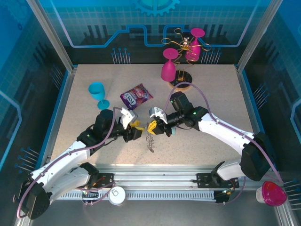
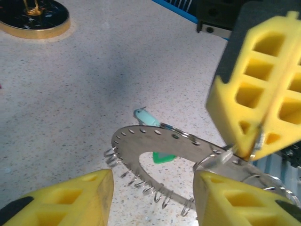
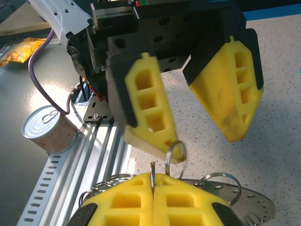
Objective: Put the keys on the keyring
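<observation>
Here we see the keyring (image 2: pixel 188 147), a flat metal crescent punched with holes and fringed with wire loops (thin, silvery). Its length runs toward the near edge of the speckled counter (image 2: pixel 70 94). The left tool (image 2: pixel 151 186), yellow foam, stands part open beside it. The right tool (image 3: pixel 153 181) pinches one loop. The bright green key (image 2: pixel 163 157) shows through its opening, and the pale key (image 2: pixel 146 117) sits beside its rim.
</observation>
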{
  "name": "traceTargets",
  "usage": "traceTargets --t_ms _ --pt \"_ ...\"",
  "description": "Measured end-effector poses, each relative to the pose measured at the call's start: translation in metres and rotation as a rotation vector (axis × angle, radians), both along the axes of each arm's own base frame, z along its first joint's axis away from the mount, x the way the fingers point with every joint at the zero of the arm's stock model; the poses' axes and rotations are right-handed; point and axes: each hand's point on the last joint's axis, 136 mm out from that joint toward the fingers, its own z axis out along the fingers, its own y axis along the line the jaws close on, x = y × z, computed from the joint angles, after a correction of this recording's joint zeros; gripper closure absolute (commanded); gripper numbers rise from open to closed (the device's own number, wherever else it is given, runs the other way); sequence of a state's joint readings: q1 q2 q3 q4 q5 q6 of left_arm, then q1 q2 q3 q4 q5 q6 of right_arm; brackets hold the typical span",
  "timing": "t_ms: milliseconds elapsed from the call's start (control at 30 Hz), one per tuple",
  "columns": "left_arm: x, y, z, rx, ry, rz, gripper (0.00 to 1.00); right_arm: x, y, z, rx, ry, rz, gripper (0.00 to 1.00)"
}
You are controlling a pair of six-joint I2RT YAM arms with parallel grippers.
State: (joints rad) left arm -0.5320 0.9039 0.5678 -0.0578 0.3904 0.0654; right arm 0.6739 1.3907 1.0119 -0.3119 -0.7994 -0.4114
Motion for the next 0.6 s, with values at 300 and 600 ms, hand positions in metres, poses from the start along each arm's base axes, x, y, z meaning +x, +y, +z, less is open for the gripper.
traceTargets --t_ms 300,600 --pt "0.018 0.006 -0.001 0.003 0.085 0.128 0.52 -0.017 0.001 0.006 0.044 -0.069 0.069 1.00" --pt "0.007 0.023 0.025 -0.025 -0.041 0.165 0.68 -0.002 -0.004 -0.005 0.127 -0.110 -0.010 1.00"
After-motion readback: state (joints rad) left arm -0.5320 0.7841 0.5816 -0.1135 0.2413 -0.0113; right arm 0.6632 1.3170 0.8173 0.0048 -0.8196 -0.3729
